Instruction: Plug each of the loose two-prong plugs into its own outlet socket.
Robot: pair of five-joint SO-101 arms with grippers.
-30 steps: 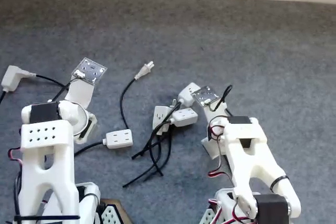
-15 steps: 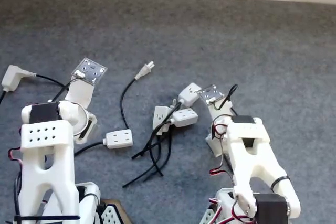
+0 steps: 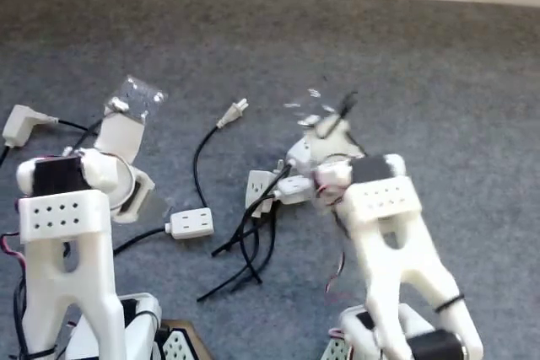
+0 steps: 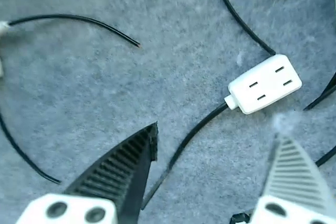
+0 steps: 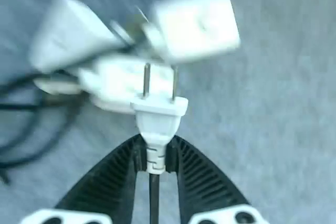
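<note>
Now my right gripper (image 5: 156, 148), clamped on a two-prong plug (image 5: 158, 114), has swung forward and up, prongs facing the outlet cluster (image 5: 194, 22); insertion likely next. My left gripper (image 4: 216, 132) gapes near the three-way socket (image 4: 264, 83).

Your left tool (image 4: 215, 132) hangs wide open over the bench (image 4: 79, 77). A black cord (image 4: 184, 145) runs under the gap between its jaws, and an outlet block (image 4: 265, 83) lies just beyond. Ahead of your right tool (image 5: 156, 148), closed on a plug (image 5: 157, 116), the clustered outlet blocks (image 5: 194, 22) crowd the way. Between the arms lie tangled cords (image 3: 249, 246); the far bench is open.
</note>
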